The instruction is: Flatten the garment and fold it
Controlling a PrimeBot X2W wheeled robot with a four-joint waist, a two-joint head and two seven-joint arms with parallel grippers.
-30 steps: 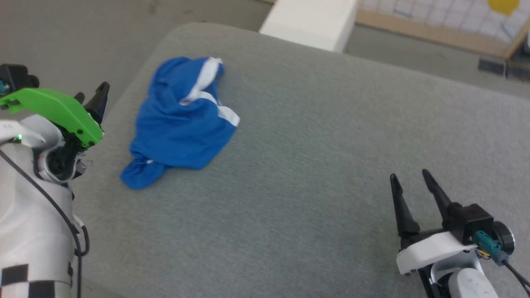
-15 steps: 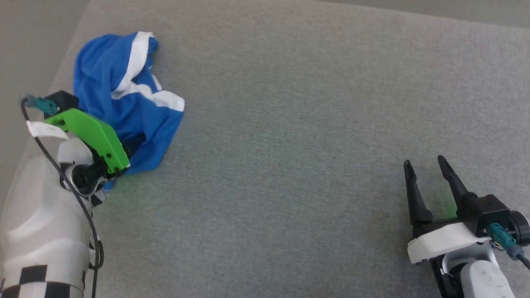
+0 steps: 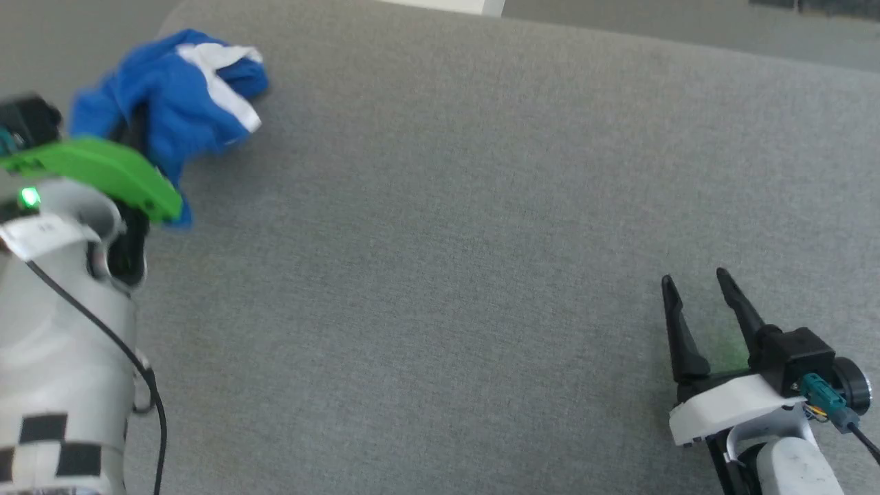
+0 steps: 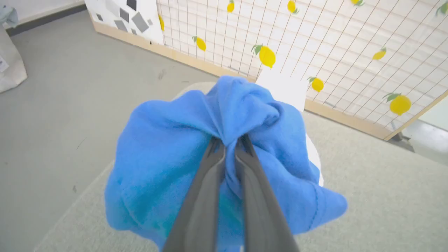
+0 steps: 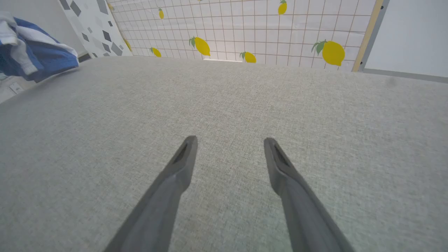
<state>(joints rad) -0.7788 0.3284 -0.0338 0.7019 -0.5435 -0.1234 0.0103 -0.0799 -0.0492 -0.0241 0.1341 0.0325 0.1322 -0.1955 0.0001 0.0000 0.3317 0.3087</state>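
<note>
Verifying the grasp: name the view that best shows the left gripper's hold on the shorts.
Left wrist view: the left gripper pinches shut on a bunched fold of the shorts. Head view: a green cover hides the grip. Right wrist view: a corner of the shorts, far left.

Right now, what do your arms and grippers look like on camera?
Left gripper: two long dark-grey fingers, a bright green cover, a pale grey forearm with a black cable and black-and-white checker marking. Right gripper: same tapered black fingers, white bracket, teal connector.
</note>
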